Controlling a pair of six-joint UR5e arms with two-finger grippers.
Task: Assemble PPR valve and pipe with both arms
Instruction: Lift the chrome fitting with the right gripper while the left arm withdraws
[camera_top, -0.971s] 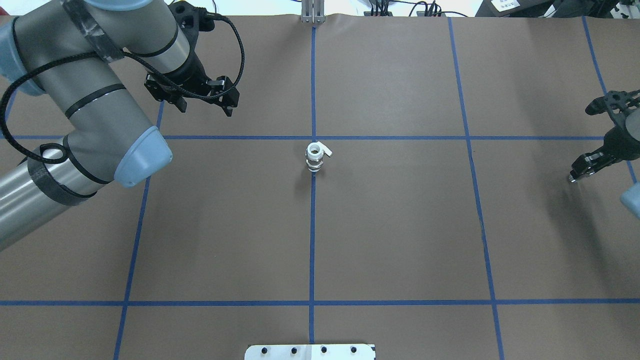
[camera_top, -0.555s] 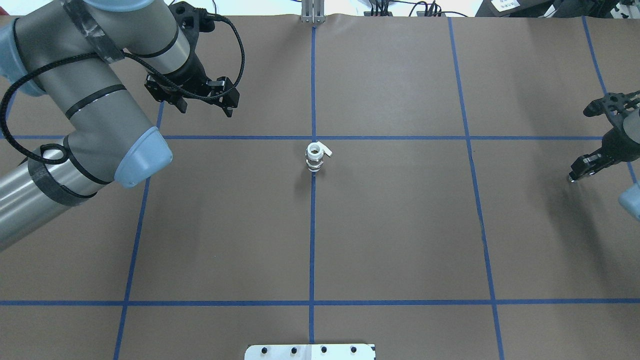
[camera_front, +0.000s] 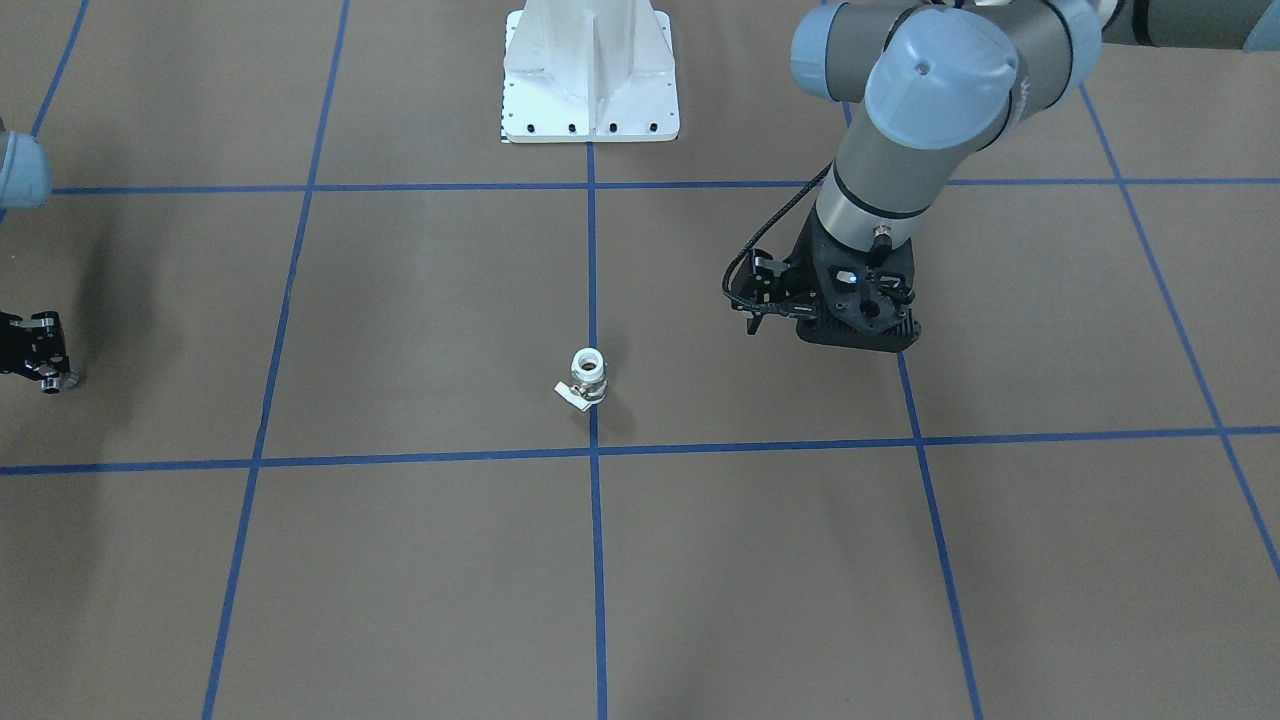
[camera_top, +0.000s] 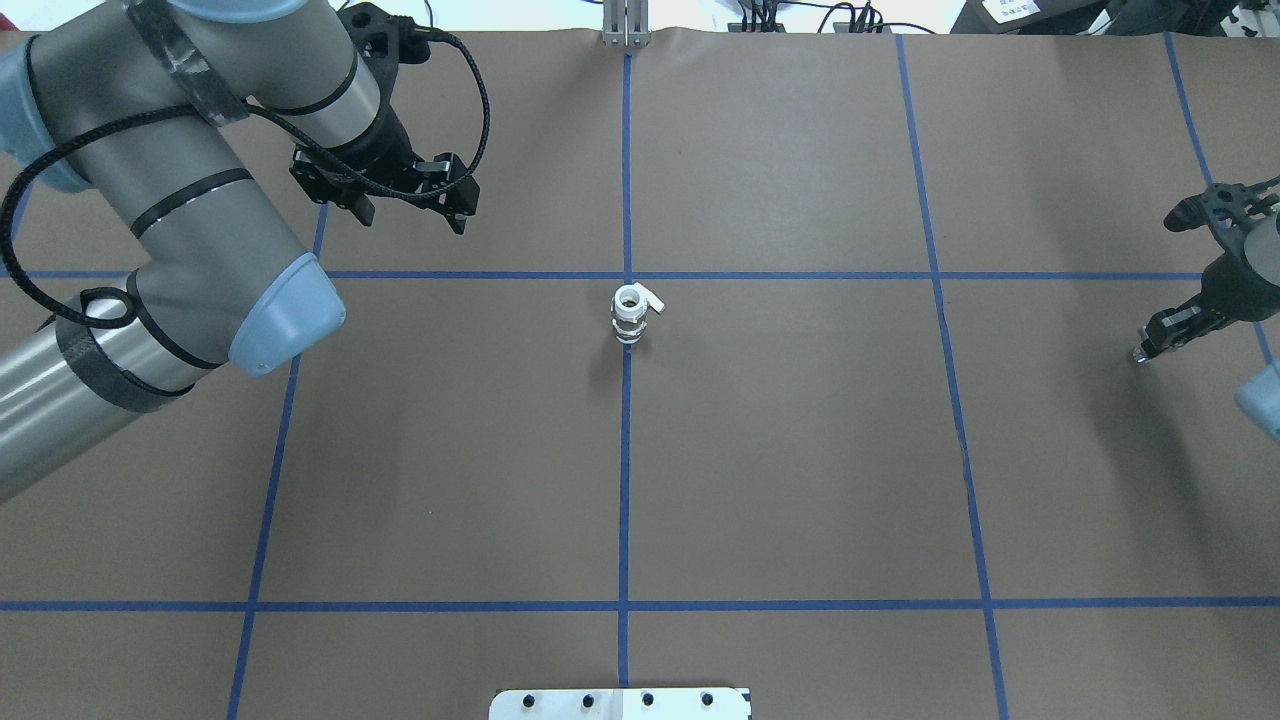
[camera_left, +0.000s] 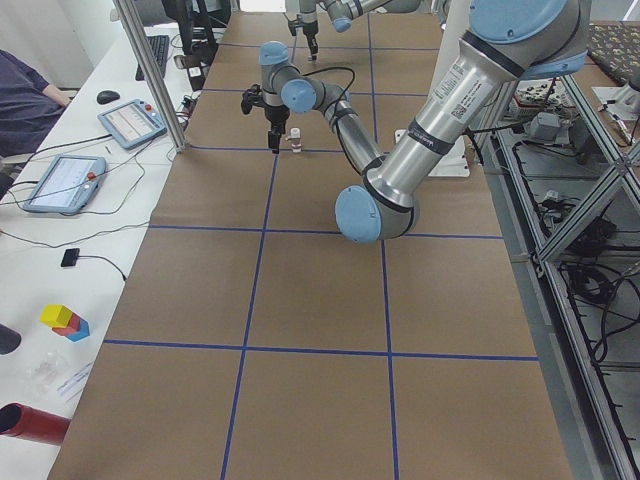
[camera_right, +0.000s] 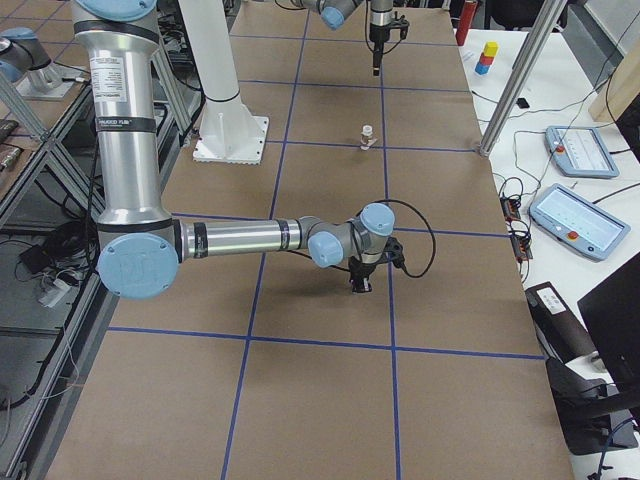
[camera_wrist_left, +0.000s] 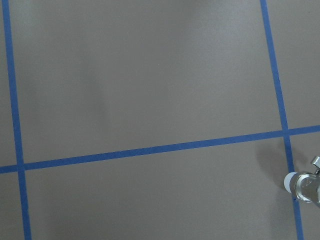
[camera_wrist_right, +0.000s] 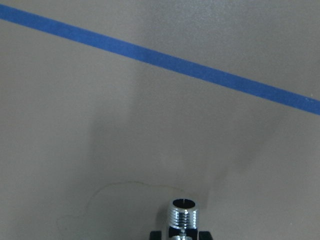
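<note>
One second on: nudged right pincer (camera_top: 1142, 352), clamped on threaded chrome pipe (camera_wrist_right: 183, 215); kept left pincer (camera_top: 410, 218) apart; stubby white-collared plastic valve (camera_top: 632, 312) untouched on brown surface (camera_top: 800, 450), joining unstarted.

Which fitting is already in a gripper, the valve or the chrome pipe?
The chrome pipe, clamped in the right gripper. The white-collared valve stands untouched at the table's centre, left gripper open and well apart from it.

Overhead and front cameras face each other, sharing the valve (camera_top: 631, 313).
</note>
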